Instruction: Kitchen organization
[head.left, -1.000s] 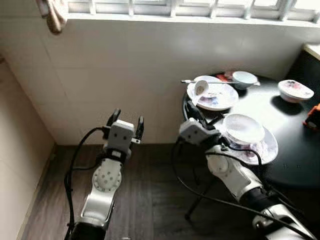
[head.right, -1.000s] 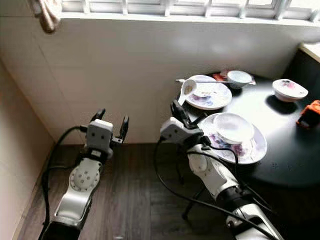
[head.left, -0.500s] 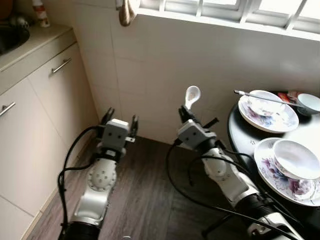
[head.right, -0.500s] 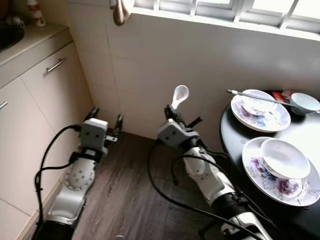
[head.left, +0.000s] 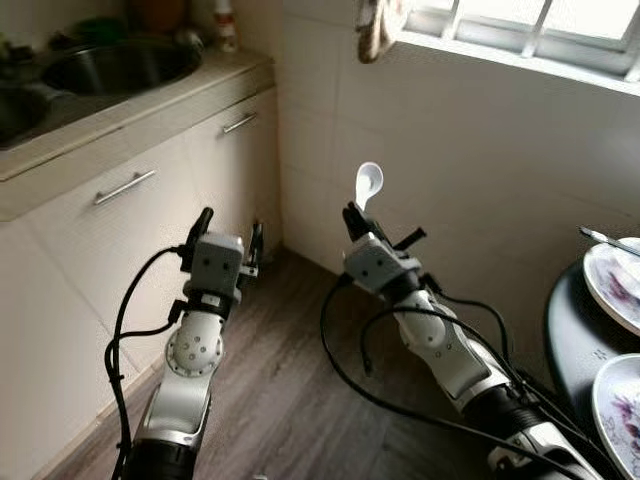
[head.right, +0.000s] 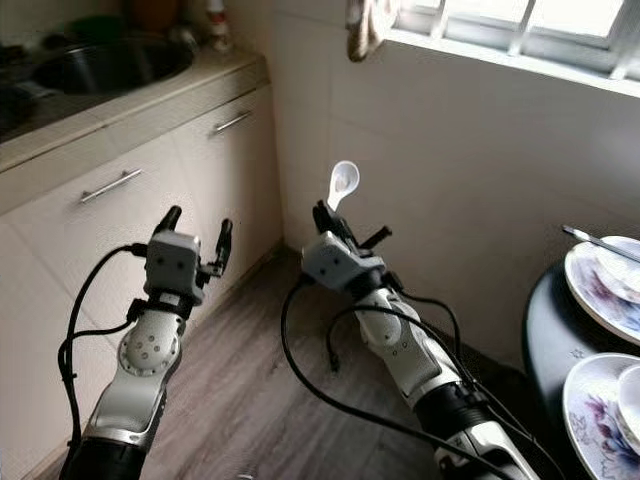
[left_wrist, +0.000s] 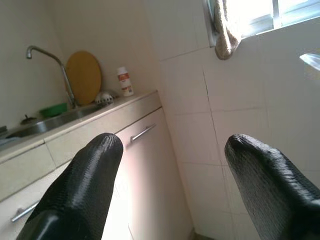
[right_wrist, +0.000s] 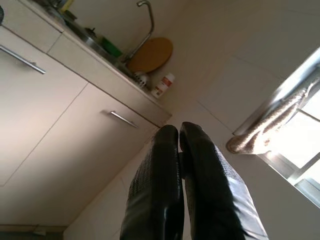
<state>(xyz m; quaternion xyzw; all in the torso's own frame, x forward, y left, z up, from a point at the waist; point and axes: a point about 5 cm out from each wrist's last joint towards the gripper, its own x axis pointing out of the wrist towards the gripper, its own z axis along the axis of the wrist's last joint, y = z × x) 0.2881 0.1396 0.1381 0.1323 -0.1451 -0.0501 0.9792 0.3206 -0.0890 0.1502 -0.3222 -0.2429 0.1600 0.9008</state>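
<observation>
I'm looking at a kitchen corner with pale glossy wall tiles and a dark wood-grain plank floor (head.left: 270, 400). Along my left runs a beige countertop (head.left: 140, 105) with a round steel sink (head.left: 120, 65) sunk into it, over smooth cream cabinet doors (head.left: 160, 210) with slim metal bar handles. In the left wrist view I can make out a curved tap (left_wrist: 50, 60), a round wooden board (left_wrist: 83, 77) leaning against the wall, and a small white bottle (left_wrist: 125, 81) beside it.

My left gripper (head.left: 223, 228) hangs in the air in front of the cabinets, its two textured black fingers (left_wrist: 85, 175) spread apart with nothing between them.

A crumpled cloth (head.left: 377, 28) hangs from the barred window's sill above.

My right gripper (head.left: 353, 215) is raised near the tiled wall, fingers pressed together on the handle of a white spoon (head.left: 367, 184) with a glossy rounded bowl that points upward.

At the far right sits the edge of a round black table (head.right: 545, 320), carrying white plates with a purple floral pattern (head.right: 595, 405) and a thin metal utensil (head.right: 590, 238) resting across the farther plate (head.right: 590, 285).
</observation>
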